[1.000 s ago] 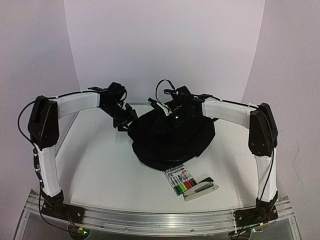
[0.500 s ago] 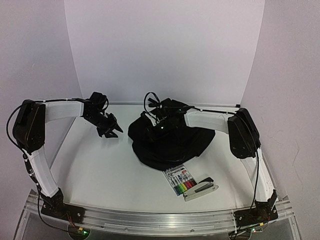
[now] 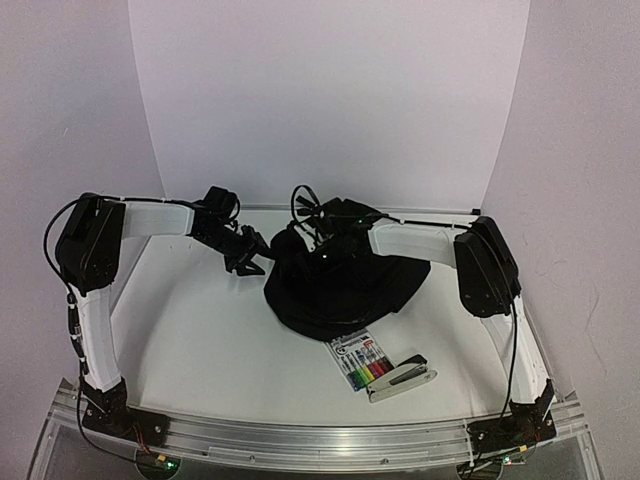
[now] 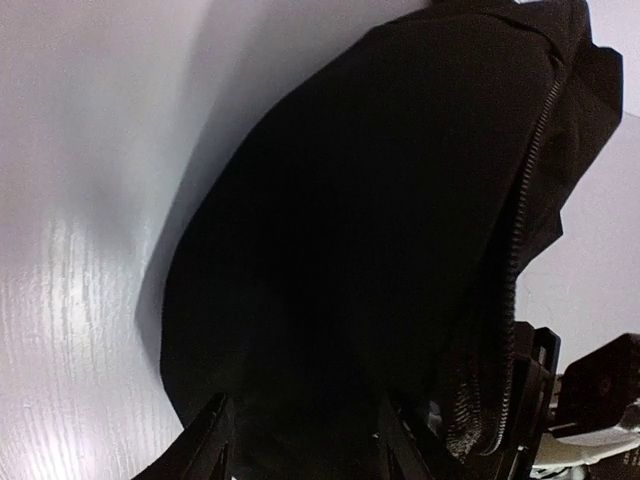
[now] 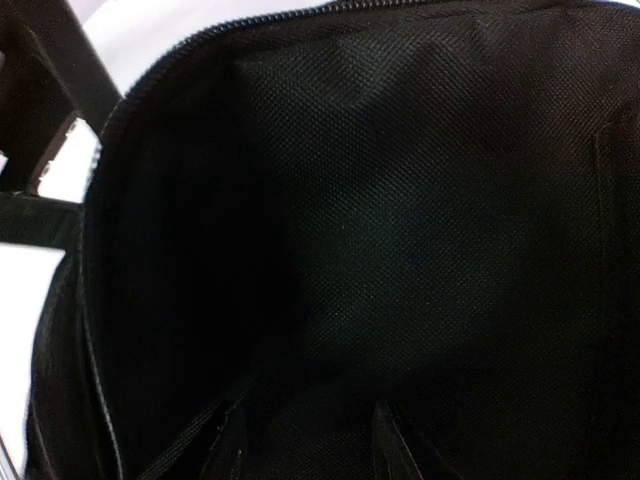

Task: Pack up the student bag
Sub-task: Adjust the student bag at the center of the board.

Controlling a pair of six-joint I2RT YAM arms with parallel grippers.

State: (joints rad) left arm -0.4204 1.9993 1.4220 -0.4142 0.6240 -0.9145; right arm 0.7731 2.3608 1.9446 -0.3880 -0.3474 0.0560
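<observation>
The student bag (image 3: 345, 285) is a soft black backpack lying mid-table, its zipper (image 4: 522, 240) undone. My left gripper (image 3: 254, 263) is open at the bag's left side; in the left wrist view its fingers (image 4: 212, 447) are spread just before the bag's outer fabric (image 4: 350, 250). My right gripper (image 3: 318, 252) reaches over the bag's back edge. In the right wrist view it (image 5: 305, 445) is open and empty inside the bag's mouth, facing the dark woven lining (image 5: 420, 230), with the zipper edge (image 5: 150, 85) at upper left.
A pack of coloured markers (image 3: 362, 361) and a black and silver stapler (image 3: 400, 376) lie on the white table (image 3: 200, 330) in front of the bag. Part of the right arm's wrist (image 4: 590, 400) shows at the left wrist view's lower right.
My left gripper swung out left away from the bag, then came back right to its left edge. My right arm shifted left, its gripper going into the bag's opening.
</observation>
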